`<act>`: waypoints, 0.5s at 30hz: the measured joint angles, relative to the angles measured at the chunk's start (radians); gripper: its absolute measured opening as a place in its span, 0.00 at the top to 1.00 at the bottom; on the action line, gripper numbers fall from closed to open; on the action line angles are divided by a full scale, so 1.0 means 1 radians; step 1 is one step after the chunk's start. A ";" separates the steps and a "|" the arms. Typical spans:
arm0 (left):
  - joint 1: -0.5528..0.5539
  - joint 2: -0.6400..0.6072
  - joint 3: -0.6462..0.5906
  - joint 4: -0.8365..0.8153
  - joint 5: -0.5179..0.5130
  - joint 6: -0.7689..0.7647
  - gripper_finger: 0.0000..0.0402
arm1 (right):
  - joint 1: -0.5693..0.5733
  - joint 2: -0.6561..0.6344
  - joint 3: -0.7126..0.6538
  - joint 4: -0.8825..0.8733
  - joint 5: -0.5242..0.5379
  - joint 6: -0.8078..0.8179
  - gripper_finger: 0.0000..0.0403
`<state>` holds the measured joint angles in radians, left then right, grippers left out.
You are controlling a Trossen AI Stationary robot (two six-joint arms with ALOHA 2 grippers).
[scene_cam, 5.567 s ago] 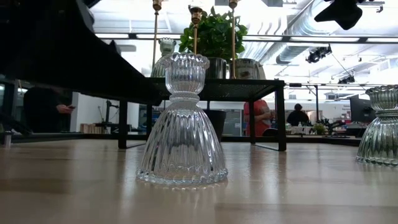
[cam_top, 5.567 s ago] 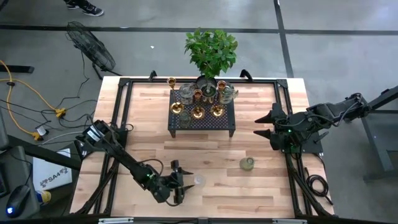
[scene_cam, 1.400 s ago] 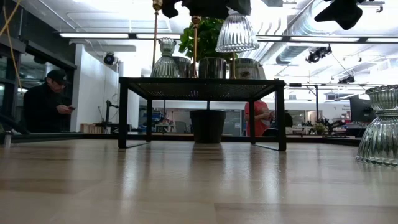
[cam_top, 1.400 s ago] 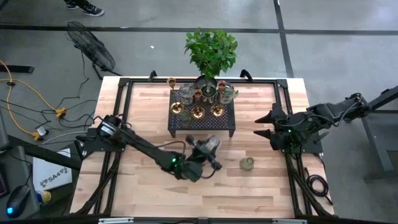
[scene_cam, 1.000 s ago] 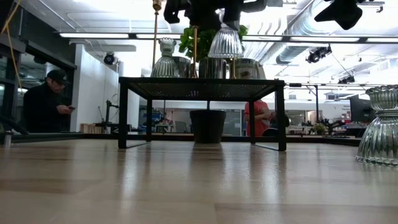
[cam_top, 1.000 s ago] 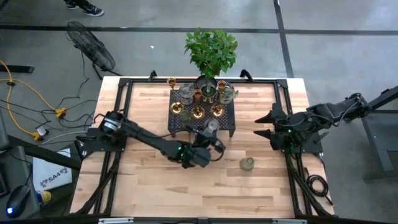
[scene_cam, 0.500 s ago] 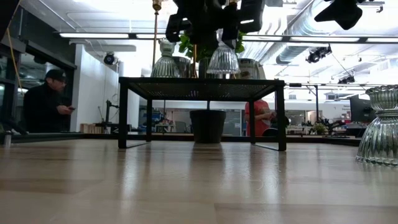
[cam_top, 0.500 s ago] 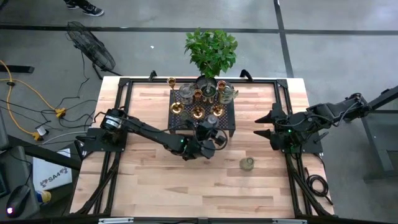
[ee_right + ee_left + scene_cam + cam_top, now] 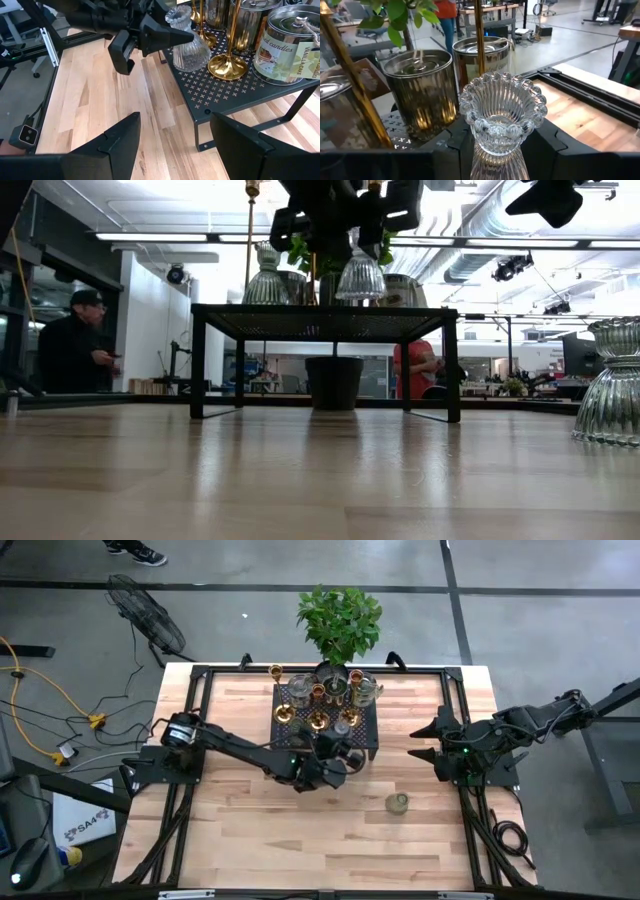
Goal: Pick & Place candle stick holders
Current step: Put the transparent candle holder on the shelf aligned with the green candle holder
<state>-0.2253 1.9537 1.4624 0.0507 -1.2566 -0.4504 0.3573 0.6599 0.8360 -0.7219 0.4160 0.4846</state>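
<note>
my left gripper (image 9: 338, 748), just right of centre in the high view, is clamped on the neck of the clear glass holder (image 9: 502, 116), carrying it at the front edge of the black perforated stand (image 9: 285, 736). in the low view the ribbed glass skirt (image 9: 360, 278) hangs just above the stand's top (image 9: 325, 310), not resting on it. crowding the way on the stand: slim brass sticks (image 9: 318, 721) with round gold bases, one gold base (image 9: 229, 67) just beside the glass holder in my right wrist view, and shiny lidded tins (image 9: 424, 90) right behind the holder's beaded rim in my left wrist view. a tin with a candle label (image 9: 291, 45) sits at the upper right of the right wrist frame. the leafy potted plant (image 9: 339, 624) stands behind the stand, top centre of the high view. a second, dull greenish holder (image 9: 398, 803) sits alone on the wooden table (image 9: 250, 840), lower right of centre, and shows at the right edge of the low view (image 9: 612, 385). my right gripper (image 9: 422, 743) waits at the right side of the table, fingers (image 9: 114, 142) apart and holding nothing. a person (image 9: 77, 350) stands in the room at the left of the low view.
</note>
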 joint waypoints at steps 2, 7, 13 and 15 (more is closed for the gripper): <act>0.005 -0.010 -0.004 -0.006 0.024 -0.002 0.69 | 0.000 0.000 0.000 0.000 0.000 0.000 0.42; 0.006 -0.047 -0.059 -0.011 0.043 -0.090 0.69 | 0.000 0.000 0.000 0.000 0.000 0.000 0.42; 0.010 -0.074 -0.089 -0.052 0.065 -0.160 0.69 | 0.000 0.000 0.000 0.000 0.000 0.000 0.42; 0.010 -0.074 -0.090 -0.056 0.075 -0.160 0.69 | 0.000 0.000 0.000 0.000 0.000 0.000 0.42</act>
<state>-0.2150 1.8801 1.3724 -0.0049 -1.1817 -0.6102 0.3575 0.6600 0.8360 -0.7219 0.4160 0.4844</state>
